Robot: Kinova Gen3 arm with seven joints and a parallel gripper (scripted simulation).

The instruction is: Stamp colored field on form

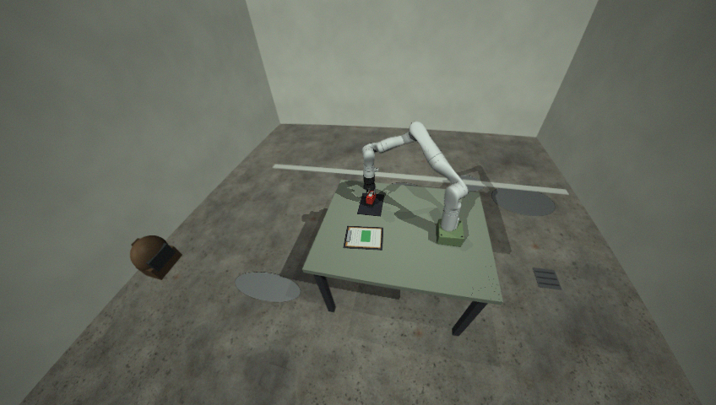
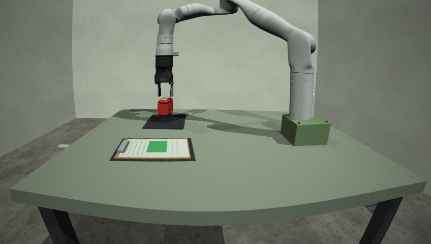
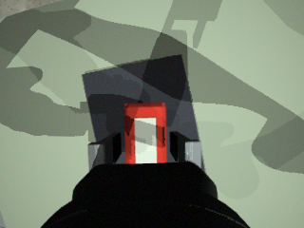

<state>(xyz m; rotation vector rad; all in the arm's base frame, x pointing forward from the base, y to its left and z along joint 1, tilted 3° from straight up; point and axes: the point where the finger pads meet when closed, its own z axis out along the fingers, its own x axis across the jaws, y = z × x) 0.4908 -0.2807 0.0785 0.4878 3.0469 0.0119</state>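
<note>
A red stamp [image 1: 370,197] [image 2: 164,106] [image 3: 146,133] with a pale label on top stands upright on a dark mat [image 1: 365,209] [image 2: 151,123] [image 3: 104,98] at the far left of the table. My gripper [image 1: 369,188] [image 2: 164,91] is open and empty. It hangs straight above the stamp, fingertips just above its top, not touching. In the wrist view the fingers show either side of the stamp. The form [image 1: 363,237] [image 2: 181,148] lies on a clipboard nearer the front, with a green field [image 1: 365,235] [image 2: 156,146] in its middle.
The arm's green base block [image 1: 450,234] [image 2: 305,128] stands at the table's right. The grey-green table [image 1: 416,266] [image 2: 242,181] ends close behind the mat. A brown domed object [image 1: 153,256] lies on the floor far to the left.
</note>
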